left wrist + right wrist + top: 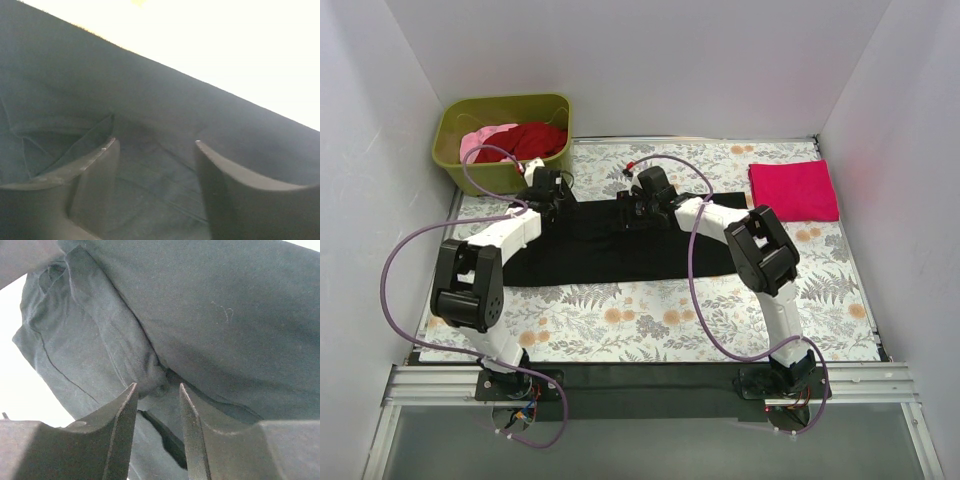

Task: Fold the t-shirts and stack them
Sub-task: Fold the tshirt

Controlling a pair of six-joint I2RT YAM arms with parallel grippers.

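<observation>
2 open end effectors, left [155, 145] and right [157, 386], above black t-shirt [590, 245].

Floral cloth [650, 320]: black shirt [610, 252], magenta shirt [794, 190], tub [505, 101]

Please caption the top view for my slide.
Left arm and right arm over spread black t-shirt; folded magenta t-shirt at right.

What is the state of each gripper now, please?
Left gripper: open, over the black t-shirt, holding nothing.
Right gripper: open, a fold of the black t-shirt at its tips.
</observation>
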